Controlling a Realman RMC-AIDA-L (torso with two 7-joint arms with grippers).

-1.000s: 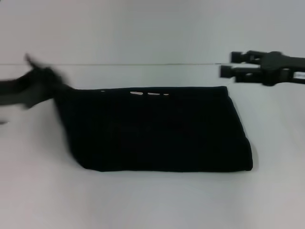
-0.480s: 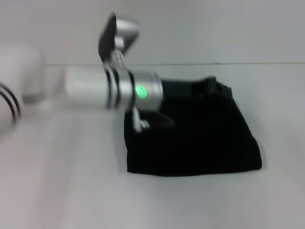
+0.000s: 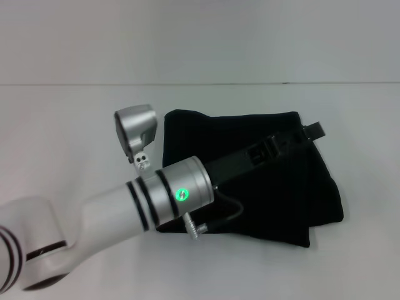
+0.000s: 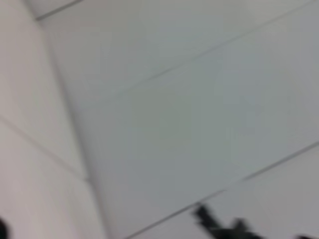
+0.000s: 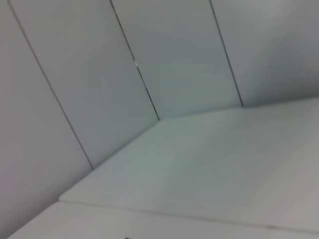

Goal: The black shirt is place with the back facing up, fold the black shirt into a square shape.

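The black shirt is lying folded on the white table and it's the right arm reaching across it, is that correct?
Not quite. The black shirt does lie folded on the white table, but the arm reaching across it is the left one, coming in from the robot's left with the left gripper over the shirt's far right corner. The head view shows it.

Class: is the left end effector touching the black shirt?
No. In the head view the left end effector overlaps the shirt, black against black, but it is well above the cloth.
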